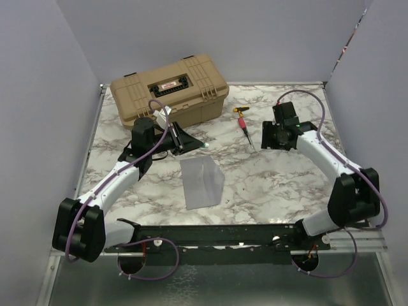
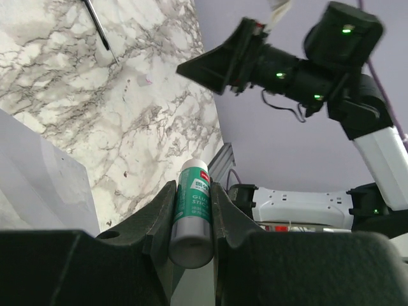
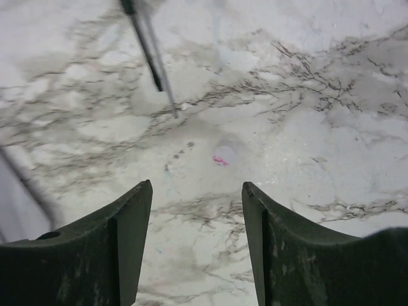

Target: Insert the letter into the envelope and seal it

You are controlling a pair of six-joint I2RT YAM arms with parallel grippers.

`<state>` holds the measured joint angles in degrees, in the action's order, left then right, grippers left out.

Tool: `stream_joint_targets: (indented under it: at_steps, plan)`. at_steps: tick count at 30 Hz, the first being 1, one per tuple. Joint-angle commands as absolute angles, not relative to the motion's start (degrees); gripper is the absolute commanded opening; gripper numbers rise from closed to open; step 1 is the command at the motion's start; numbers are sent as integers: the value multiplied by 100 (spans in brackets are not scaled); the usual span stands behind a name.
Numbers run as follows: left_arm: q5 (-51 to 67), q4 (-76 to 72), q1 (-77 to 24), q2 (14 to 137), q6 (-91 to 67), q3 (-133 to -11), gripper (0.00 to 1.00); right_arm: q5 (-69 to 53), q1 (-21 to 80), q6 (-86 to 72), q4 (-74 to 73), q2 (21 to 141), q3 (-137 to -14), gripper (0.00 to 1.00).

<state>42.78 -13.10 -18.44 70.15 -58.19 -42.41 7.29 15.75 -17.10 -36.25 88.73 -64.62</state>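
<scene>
Left tool (image 2: 193, 191) clenched on a glue stick (image 2: 191, 217), white tube with green label, seated lengthwise between the two fingers and pointing out past their tips. Left arm reaches over the left-centre of the marble tabletop (image 1: 280, 178), just in front of the tan case (image 1: 169, 89) that sits at the far left edge, lid closed. Right tool (image 3: 196, 186) released: fingers apart, only bare marble between them, nothing touching the pads. Just beyond its fingertips lies a small pale round item with a pink mark (image 3: 224, 155); cannot tell what it is. A thin screwdriver-like pick with red-and-yellow handle (image 1: 244, 124) lies on the tabletop just to the left of the right tool, apart from it. The envelope (image 1: 201, 185), grey-lilac, rests on the tabletop between the two arms, nearer the bases than either tool, untouched; one part appears raised along a crease. The letter cannot be made out separately from the envelope in any view.
</scene>
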Motion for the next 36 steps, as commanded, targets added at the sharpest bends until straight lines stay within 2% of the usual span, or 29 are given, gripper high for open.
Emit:
stream_joint_targets:
  at_steps: [1, 6, 10, 17, 29, 36]
  plan:
    - [4341, -1166, -2095, 7090, -5529, -4496, 0, -692, 1611, -1040, -3274, 7879, -6463, 61]
    - [4673, -901, -2275, 7336, -5180, -4800, 0, -3548, 1975, -703, -1737, 6801, -5707, 66]
    - [4963, -895, -2455, 7383, -5061, -4882, 0, -4734, 2475, -748, -571, 6395, -5304, 68]
    - [5225, -893, -2757, 7391, -4910, -4895, 0, -4896, 3111, -79, -835, 6868, -5702, 68]
    - [5143, -888, -2848, 7322, -4971, -4939, 0, -4929, 3504, 750, -1816, 7523, -6342, 47]
    - [5160, -891, -2854, 7273, -5010, -4974, 0, -5061, 3551, 1063, -2221, 7672, -6489, 47]
